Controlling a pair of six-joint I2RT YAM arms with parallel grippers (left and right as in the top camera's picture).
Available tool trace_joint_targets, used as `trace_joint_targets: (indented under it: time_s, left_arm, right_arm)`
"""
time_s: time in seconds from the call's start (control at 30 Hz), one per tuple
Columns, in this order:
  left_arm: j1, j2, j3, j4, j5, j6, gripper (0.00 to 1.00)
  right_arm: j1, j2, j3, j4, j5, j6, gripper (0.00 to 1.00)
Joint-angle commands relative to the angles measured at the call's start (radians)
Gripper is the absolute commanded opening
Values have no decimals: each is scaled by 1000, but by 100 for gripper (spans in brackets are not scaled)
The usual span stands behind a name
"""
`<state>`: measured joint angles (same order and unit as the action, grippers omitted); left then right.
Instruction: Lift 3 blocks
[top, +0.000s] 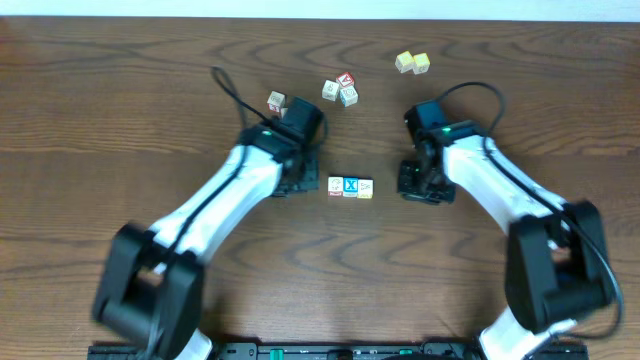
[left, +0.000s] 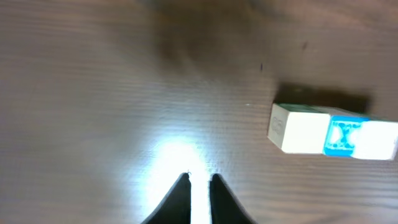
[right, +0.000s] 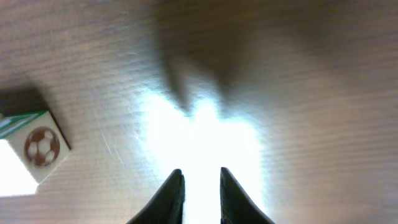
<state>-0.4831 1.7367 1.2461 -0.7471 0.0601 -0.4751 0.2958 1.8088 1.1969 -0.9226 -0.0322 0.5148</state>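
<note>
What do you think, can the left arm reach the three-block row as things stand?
Probably yes. The left gripper hangs close beside the row, with only bare table between them. Its jaws are barely parted, so it would need to open wider to grasp.

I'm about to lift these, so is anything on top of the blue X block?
Nothing. The blue block shows a bare X; a red-trimmed block and a yellow-trimmed block touch its sides. Its underside is hidden.
</note>
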Motion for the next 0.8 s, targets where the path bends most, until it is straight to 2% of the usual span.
trace_joint_targets:
  time_s: [0.0, 0.03, 0.07, 0.13, 0.23, 0.3, 0.53, 0.77]
  left_arm:
    - [50, -154, 10, -63, -31, 6, 25]
    - [64, -194, 10, -84, -31, 6, 35]
    - [76, -225, 10, -101, -31, 6, 51]
    - [103, -294, 10, -138, -31, 6, 65]
    - [130, -371, 10, -189, -31, 6, 72]
    - [140, -413, 10, -215, -31, 6, 73]
    - [140, -449, 10, -240, -24, 6, 74]
    - [140, -448, 10, -239, -24, 6, 74]
  right_arm:
    - [-11, -157, 34, -62, 37, 1, 31]
    - [-11, -198, 34, -92, 44, 1, 38]
    - [-8, -234, 34, -119, 44, 1, 46]
    - [3, -314, 32, -183, 51, 0, 57]
    - [36, -407, 29, -264, 81, 1, 75]
    - [71, -468, 23, -305, 88, 2, 99]
    - [186, -665, -23, -344, 88, 77, 99]
    - [196, -690, -23, -375, 87, 76, 99]
